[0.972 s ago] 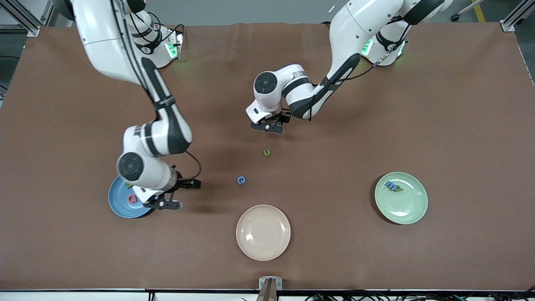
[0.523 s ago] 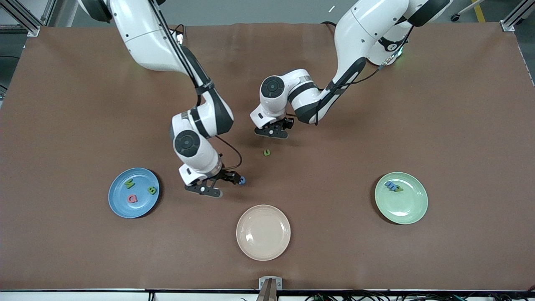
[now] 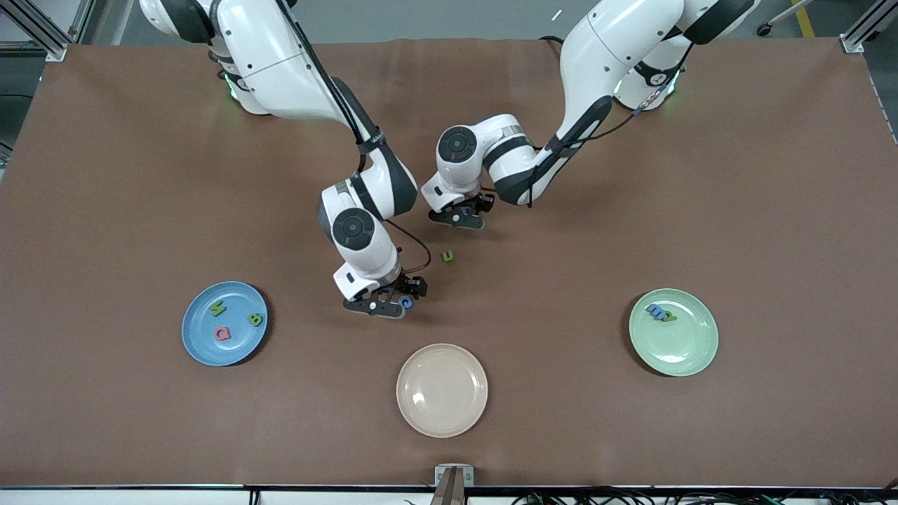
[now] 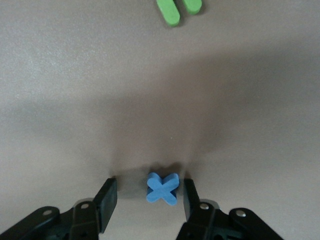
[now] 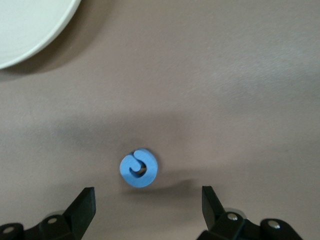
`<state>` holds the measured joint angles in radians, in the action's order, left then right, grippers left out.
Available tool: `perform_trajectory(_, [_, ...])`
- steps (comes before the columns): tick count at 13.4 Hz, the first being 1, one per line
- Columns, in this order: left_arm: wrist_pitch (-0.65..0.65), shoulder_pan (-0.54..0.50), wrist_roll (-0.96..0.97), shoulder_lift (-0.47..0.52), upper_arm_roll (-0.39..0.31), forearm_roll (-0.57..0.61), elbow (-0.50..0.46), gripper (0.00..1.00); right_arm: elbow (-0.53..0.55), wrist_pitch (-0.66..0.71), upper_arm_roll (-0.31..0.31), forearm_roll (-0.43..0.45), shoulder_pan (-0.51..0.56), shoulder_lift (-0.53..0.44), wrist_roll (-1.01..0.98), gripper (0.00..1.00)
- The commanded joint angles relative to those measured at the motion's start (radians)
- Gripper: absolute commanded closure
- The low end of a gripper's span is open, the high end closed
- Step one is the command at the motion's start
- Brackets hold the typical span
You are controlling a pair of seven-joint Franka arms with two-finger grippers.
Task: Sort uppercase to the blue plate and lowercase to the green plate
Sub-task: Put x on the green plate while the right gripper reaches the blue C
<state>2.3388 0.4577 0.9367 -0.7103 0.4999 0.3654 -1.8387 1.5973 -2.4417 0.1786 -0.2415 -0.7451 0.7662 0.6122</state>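
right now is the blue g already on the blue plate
No, the blue G lies on the bare table under the right end effector, apart from the blue plate.

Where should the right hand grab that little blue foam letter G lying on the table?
Across its round outer rim, coming straight down. The blue foam G lies flat on the brown table, so only its edges offer grip. The right hand is open with a finger on either side of it.

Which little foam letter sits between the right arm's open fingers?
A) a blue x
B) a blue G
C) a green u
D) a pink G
B: the right wrist view shows the blue G lying on the table between the spread fingers of the right gripper, not yet gripped.
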Motion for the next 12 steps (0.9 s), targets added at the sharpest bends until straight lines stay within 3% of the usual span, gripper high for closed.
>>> perform_trajectory(1, [0.014, -0.010, 0.008, 0.015, 0.011, 0.012, -0.022, 0.46, 0.006, -0.037, 0.010, 0.045, -0.013, 0.016, -0.005, 0.14])
perform_trajectory(4, [0.014, -0.010, -0.009, 0.015, 0.011, 0.012, -0.021, 0.79, 0.006, -0.056, 0.010, 0.051, -0.025, 0.025, -0.005, 0.20])
perform_trajectory(6, [0.004, -0.011, 0.010, 0.020, 0.011, 0.010, -0.022, 0.93, 0.006, -0.060, 0.010, 0.054, -0.025, 0.031, -0.005, 0.25])
perform_trajectory(7, [-0.004, -0.013, 0.016, 0.038, 0.009, 0.009, -0.028, 0.97, 0.003, -0.062, 0.010, 0.054, -0.031, 0.038, -0.005, 0.28])
perform_trajectory(12, [-0.156, -0.137, -0.001, 0.184, 0.009, 0.010, -0.024, 0.98, -0.003, -0.089, 0.010, 0.079, -0.036, 0.045, -0.005, 0.49])
